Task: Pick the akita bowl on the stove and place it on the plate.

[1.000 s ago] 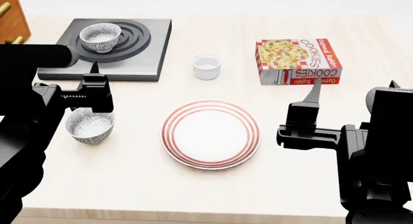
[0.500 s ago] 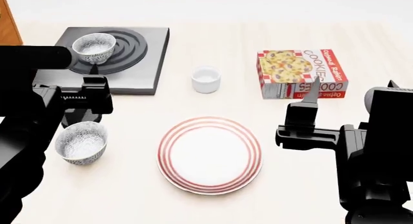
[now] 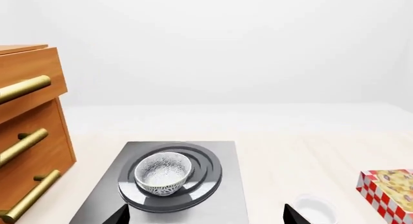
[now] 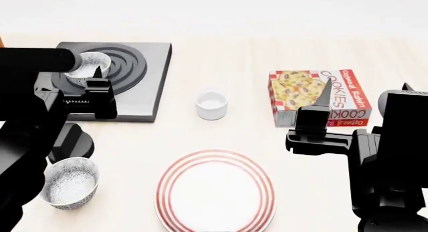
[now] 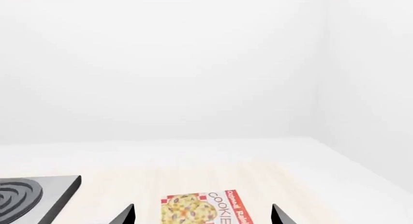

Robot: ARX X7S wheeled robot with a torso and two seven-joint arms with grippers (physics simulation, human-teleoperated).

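Observation:
The akita bowl [image 3: 163, 172] stands upright on the burner rings of the stove [image 3: 227, 200], white with a fine black pattern. In the head view this bowl [image 4: 91, 64] is partly hidden behind my left arm. My left gripper [image 3: 205, 217] is open, short of the bowl and above the stove's near edge, with nothing between its fingers. The plate [image 4: 215, 192], white with red rings, lies at the front middle of the table. My right gripper [image 4: 325, 95] is open and empty, hovering near the cookie box.
A twin patterned bowl [image 4: 69, 182] sits at the front left of the table. A small white cup [image 4: 212, 104] stands between the stove and a cookie box [image 4: 321, 96]. A wooden drawer cabinet [image 3: 26, 137] with brass handles stands left of the stove.
The head view has shifted, so the stove, cup, box, plate and twin bowl all slid down the frame. Both arms hold the same places in the view. Nothing was grasped.

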